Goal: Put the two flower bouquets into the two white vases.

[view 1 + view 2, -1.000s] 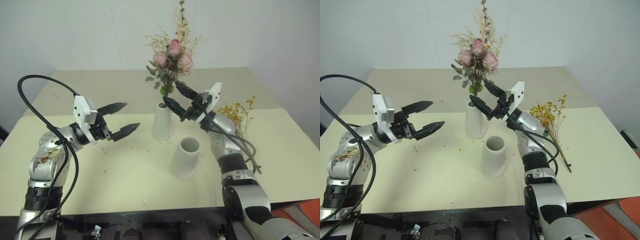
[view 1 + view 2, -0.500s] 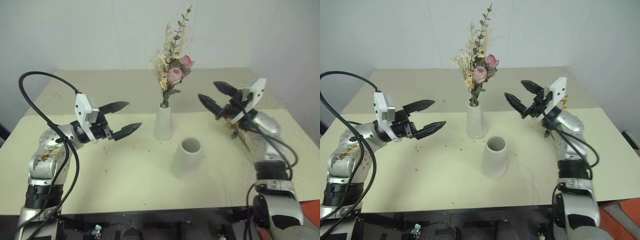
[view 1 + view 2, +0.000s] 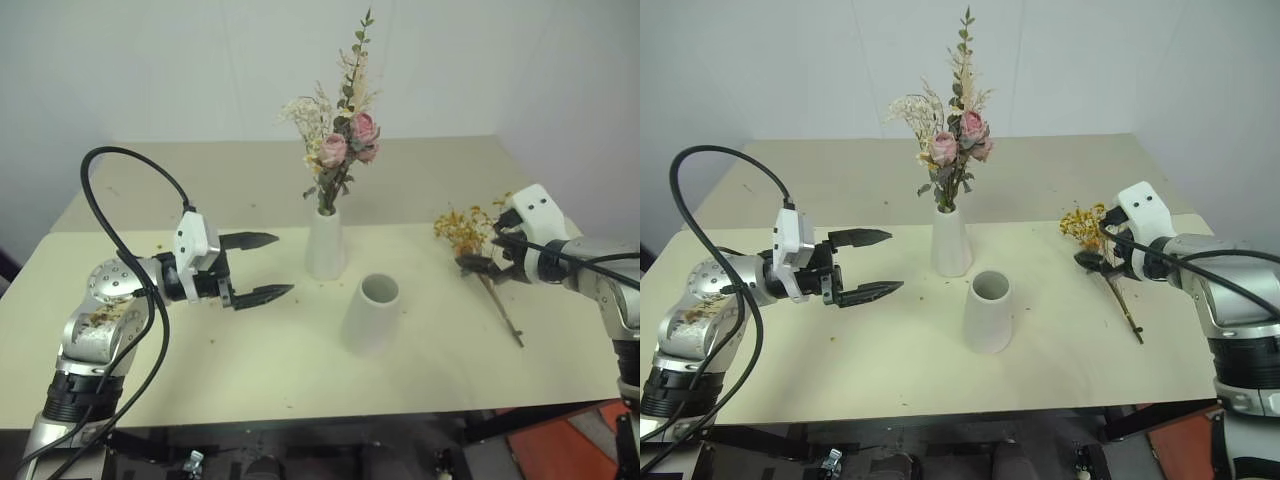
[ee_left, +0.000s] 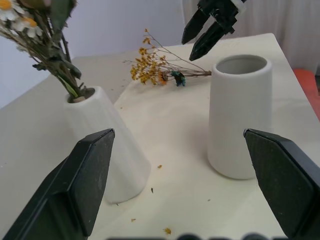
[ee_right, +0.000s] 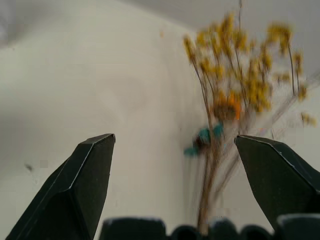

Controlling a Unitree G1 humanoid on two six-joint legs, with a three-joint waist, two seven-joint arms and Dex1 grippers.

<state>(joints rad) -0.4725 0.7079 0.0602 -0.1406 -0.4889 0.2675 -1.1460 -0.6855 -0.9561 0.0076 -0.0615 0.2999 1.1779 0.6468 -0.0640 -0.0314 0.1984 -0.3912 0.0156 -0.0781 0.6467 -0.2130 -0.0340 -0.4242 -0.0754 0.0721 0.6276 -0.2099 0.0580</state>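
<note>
- Head views, taken from left to right with the short vase (image 3: 372,314) as the landmark: the left gripper (image 3: 262,266) hovers well to its left, above the table (image 3: 250,370), fingers spread and empty, pointing toward the vases.
- Just behind the short vase and slightly to its left stands the tall vase (image 3: 326,243), already holding the rose bouquet (image 3: 340,150), which rises upright from its narrow mouth.
- The short vase itself is empty, its broad mouth open to the top.
- Well to its right the yellow bouquet (image 3: 470,231) lies flat on the table, blossoms toward the far edge, stems (image 3: 500,310) trailing toward the near edge.
- The right gripper (image 3: 492,254) hangs just over that bouquet where blossoms meet stems, fingers spread wide and holding nothing; its wrist view shows the stems running between the two fingers (image 5: 75,200).
- Step in hand, as I judge it: half the task is done, and the right arm is lining up to pick the yellow bouquet.
- Next move calls for lowering, pinching the thin stems together, lifting them upright, then carrying them left to drop into the short vase.
</note>
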